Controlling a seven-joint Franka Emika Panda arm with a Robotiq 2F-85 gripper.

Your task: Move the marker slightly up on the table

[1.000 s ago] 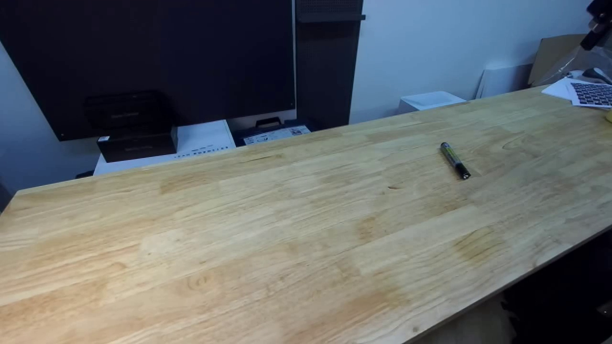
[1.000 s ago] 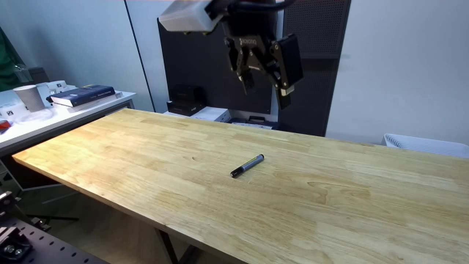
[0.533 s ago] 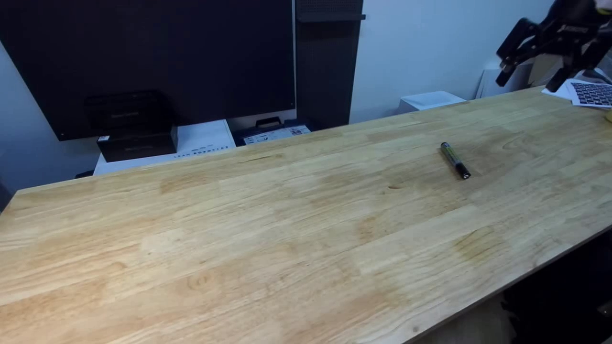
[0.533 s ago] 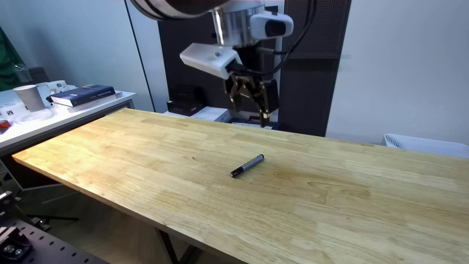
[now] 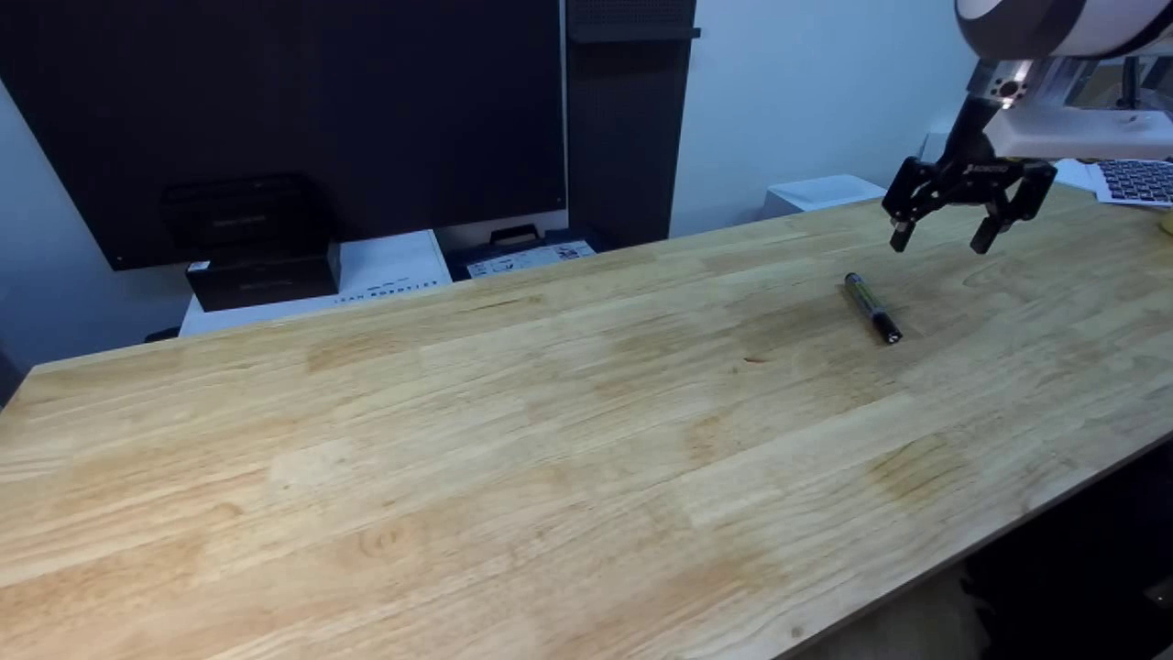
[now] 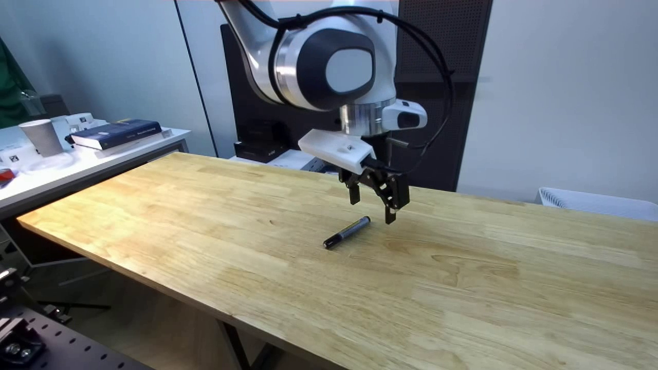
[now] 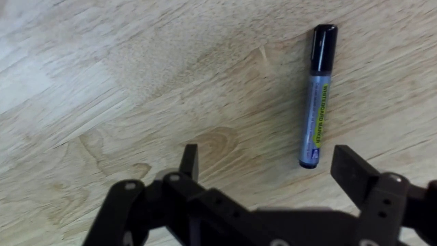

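Note:
The marker lies flat on the wooden table; it also shows in an exterior view. In the wrist view the marker has a grey barrel with a yellow label. Its black cap points away from the gripper. My gripper is open and empty, with its fingers pointing down, above the table. It also shows in an exterior view, beyond the marker's plain end. In the wrist view that end reaches toward the gap of the gripper, nearer the right finger. Nothing touches the marker.
A patterned sheet lies at the table's far end. Black boxes and a white box stand beyond the back edge. A side desk holds a book and a cup.
The arm has come down, bringing the gripper from high above to low over the table near the marker. The gripper has stayed open. The marker has not moved.

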